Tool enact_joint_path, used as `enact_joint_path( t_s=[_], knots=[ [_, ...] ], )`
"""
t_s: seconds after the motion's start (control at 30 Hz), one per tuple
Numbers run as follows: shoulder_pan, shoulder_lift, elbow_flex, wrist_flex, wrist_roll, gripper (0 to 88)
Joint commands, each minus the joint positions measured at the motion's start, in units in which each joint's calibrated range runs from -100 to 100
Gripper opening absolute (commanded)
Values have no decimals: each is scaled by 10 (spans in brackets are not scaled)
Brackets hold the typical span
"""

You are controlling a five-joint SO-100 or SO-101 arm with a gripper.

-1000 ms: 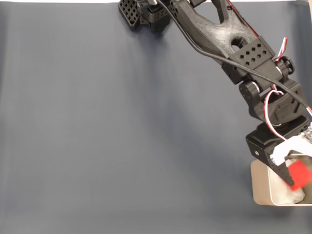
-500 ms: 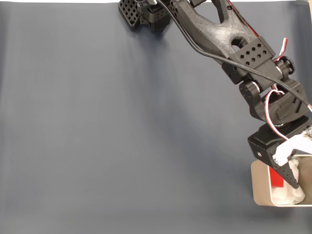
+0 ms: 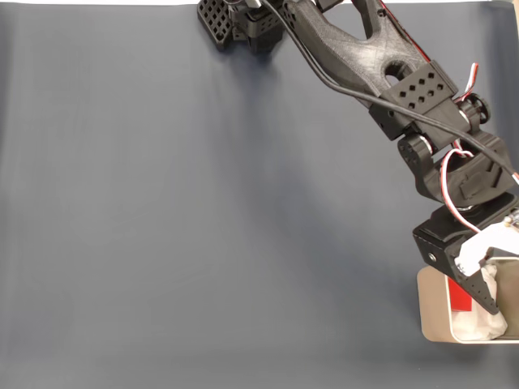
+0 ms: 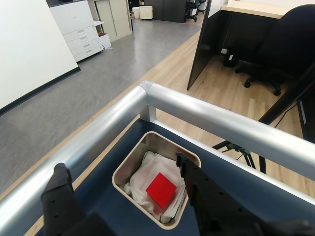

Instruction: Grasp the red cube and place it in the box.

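Resting on the white lining [image 4: 147, 169] inside the box [image 4: 129, 164], the red cube [image 4: 161, 190] lies free of the tool [image 4: 120, 169]; wrist view shows both fingers spread wide above it, touching nothing. Placement looks done, judging by the gap. Box sits at the desk [image 3: 203, 227] corner beside a metal rail [image 4: 216, 123]. In the fixed view the tool [image 3: 486, 296] covers part of the cube [image 3: 460, 298], and the frame edge crops the box [image 3: 431, 304].
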Motion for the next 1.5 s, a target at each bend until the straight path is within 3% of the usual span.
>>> enact_joint_path(
  t_s=[0.0,0.37,0.47,0.6,0.63,0.67,0.83,1.07,1.47],
  knots=[
    [7,-16,-31,-11,-3,476],
    [7,-17,-30,-13,-7,473],
    [9,-20,-30,-13,-8,435],
    [20,-27,-28,-12,-6,188],
    [33,-38,-18,-17,-4,57],
    [43,-49,-4,-28,-6,0],
    [109,-124,74,-40,-4,0],
    [206,-353,337,-51,-3,0],
    [244,-858,858,-10,-10,0]
  ],
)
